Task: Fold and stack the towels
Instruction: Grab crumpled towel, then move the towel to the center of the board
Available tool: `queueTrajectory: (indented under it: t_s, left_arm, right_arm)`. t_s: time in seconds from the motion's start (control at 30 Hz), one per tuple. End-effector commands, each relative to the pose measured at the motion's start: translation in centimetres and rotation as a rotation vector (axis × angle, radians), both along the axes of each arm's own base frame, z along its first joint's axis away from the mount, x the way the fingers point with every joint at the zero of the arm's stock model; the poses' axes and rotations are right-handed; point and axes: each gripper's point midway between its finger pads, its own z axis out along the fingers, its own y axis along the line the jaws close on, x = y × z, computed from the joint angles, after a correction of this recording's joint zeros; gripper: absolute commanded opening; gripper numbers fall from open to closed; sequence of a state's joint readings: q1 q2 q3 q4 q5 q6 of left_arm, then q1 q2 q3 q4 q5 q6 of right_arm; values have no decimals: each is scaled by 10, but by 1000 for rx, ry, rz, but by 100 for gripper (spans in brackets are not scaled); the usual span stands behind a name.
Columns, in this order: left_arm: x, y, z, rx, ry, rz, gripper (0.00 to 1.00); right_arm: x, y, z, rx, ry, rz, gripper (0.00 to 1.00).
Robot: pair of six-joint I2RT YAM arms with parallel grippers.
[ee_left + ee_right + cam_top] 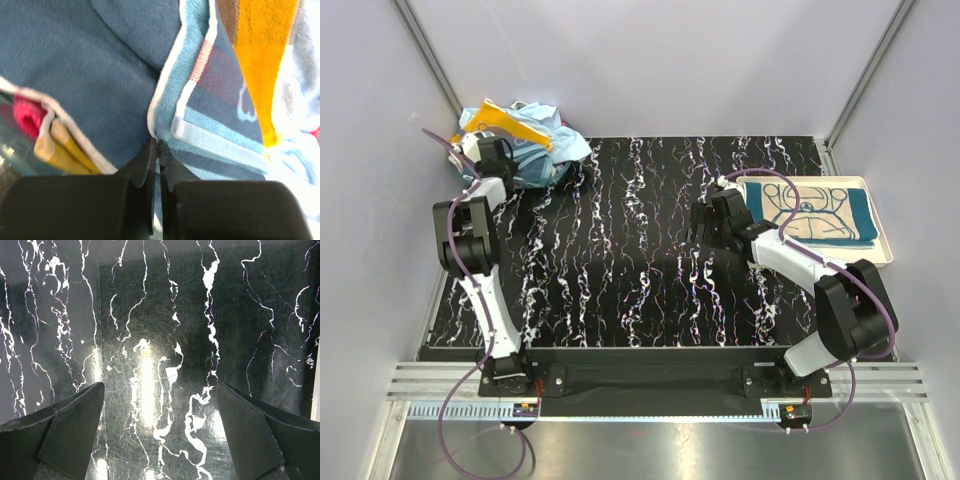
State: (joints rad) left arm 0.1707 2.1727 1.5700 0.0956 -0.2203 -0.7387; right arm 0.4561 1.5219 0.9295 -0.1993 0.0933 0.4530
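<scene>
Black white-veined table [640, 260] inside pale walls is carrying everything: one crumpled pile of towels [525, 140] sitting in the far left corner, one cream tray [880, 230] sitting at the far right. Step in hand, as I'm reading it: picking the next towel out of the pile for folding. Up there the left tool [158, 146] is reaching into the pile and clenching, jaws pressed together on the white hem of a striped blue towel [215, 120]. The hem is running right into the tips, so I'm calling it a pinch on that edge, thin bite only. Meanwhile the right tool [160, 387] is hanging released, jaws wide, over bare table just left of the tray, touching nothing. Next move is probably calling for a lift and drag of that hem toward the middle of the table, slow enough that the shallow pinch isn't slipping and the neighbours aren't coming along. After that, the right tool is likely coming in for a second corner to spread it flat. Counting: two arms, two tools, one tray, one teal towel with beige centre [820, 215] lying flat on the tray, so the stack is looking one deep. In the pile, the left wrist view is showing the striped blue one, a dark blue towel [100, 60], an orange-yellow towel [257, 60] and a red scrap [27, 112] beside yellow folds [60, 147]. That's making at least four; the exact number is hiding in the tangle, can't tell.
</scene>
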Motion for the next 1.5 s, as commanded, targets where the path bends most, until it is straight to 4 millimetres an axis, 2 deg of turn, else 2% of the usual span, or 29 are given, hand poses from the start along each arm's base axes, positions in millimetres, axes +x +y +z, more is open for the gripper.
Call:
queueTrajectory:
  t_s: [0.0, 0.03, 0.1, 0.13, 0.17, 0.27, 0.3, 0.33, 0.37, 0.4, 0.47, 0.5, 0.53, 0.57, 0.6, 0.63, 0.73, 0.87, 0.9, 0.93, 0.97, 1.0, 1.03, 1.1, 1.13, 1.17, 1.3, 1.43, 1.47]
  left_arm:
    - [5, -8, 90, 22, -256, -39, 0]
    - [-3, -13, 81, 11, -251, -45, 0]
    - [-8, -20, 101, 16, -314, -56, 0]
    - [-13, -27, 93, 13, -307, -65, 0]
    - [-16, -31, 110, 21, -353, -71, 0]
    - [-30, -41, 109, 10, -373, -77, 0]
    - [-35, -48, 126, 7, -425, -83, 0]
    - [-40, -52, 130, 5, -440, -85, 0]
    - [-49, -56, 119, -2, -426, -85, 0]
    - [-54, -65, 139, 6, -476, -97, 0]
    - [-67, -73, 139, 11, -485, -94, 0]
    - [-70, -84, 143, 5, -496, -111, 0]
    - [-78, -89, 156, 4, -529, -117, 0]
    - [-83, -93, 161, 4, -539, -115, 0]
    - [-89, -108, 159, 3, -534, -139, 0]
    - [-97, -114, 177, 9, -572, -146, 0]
    - [-112, -143, 198, 52, -589, -186, 0]
    - [-136, -179, 253, 94, -633, -244, 0]
    - [-141, -197, 261, 114, -627, -278, 0]
    - [-145, -205, 289, 114, -662, -281, 0]
    - [-149, -214, 292, 131, -634, -305, 0]
    - [-156, -237, 303, 130, -646, -351, 0]
    - [-161, -246, 325, 131, -676, -360, 0]
    - [-169, -270, 332, 133, -655, -403, 0]
    - [-174, -277, 346, 117, -678, -422, 0]
    - [-180, -292, 348, 99, -675, -460, 0]
    - [-203, -322, 354, 61, -672, -544, 0]
    - [-217, -329, 324, -8, -599, -578, 0]
    - [-219, -331, 299, -22, -548, -582, 0]
  right_arm:
    - [17, 8, 19, 21, -63, -5, 100]
    - [17, 9, 19, 22, -65, -6, 100]
    - [18, 9, 19, 19, -66, -5, 100]
    - [18, 9, 19, 22, -68, -6, 100]
    - [18, 8, 19, 20, -69, -6, 100]
    - [19, 7, 22, 16, -79, -12, 100]
    - [20, 5, 25, 15, -88, -19, 100]
    - [20, 6, 26, 17, -93, -20, 100]
    - [21, 5, 28, 17, -98, -24, 100]
    - [21, 5, 32, 20, -108, -20, 100]
    - [21, 5, 35, 24, -116, -22, 100]
    - [23, 4, 41, 29, -134, -29, 100]
    - [22, 5, 45, 35, -142, -28, 100]
    - [23, 5, 48, 39, -154, -31, 100]
    - [23, 2, 53, 45, -169, -46, 100]
    - [24, 1, 56, 63, -172, -72, 100]
    - [23, 1, 63, 80, -185, -86, 100]
    - [20, 3, 68, 97, -195, -70, 100]
    - [20, 2, 70, 97, -200, -71, 100]
    - [20, 2, 71, 93, -202, -71, 100]
    - [20, 1, 75, 92, -207, -70, 99]
    - [19, 1, 77, 90, -208, -68, 100]
    - [19, 1, 80, 91, -212, -66, 100]
    - [19, 0, 86, 94, -220, -67, 99]
    - [19, 0, 88, 94, -225, -67, 100]
    - [18, 0, 91, 96, -227, -66, 100]
    - [15, -2, 95, 94, -235, -65, 100]
    - [12, -6, 95, 88, -238, -72, 100]
    - [10, -7, 93, 84, -235, -74, 100]
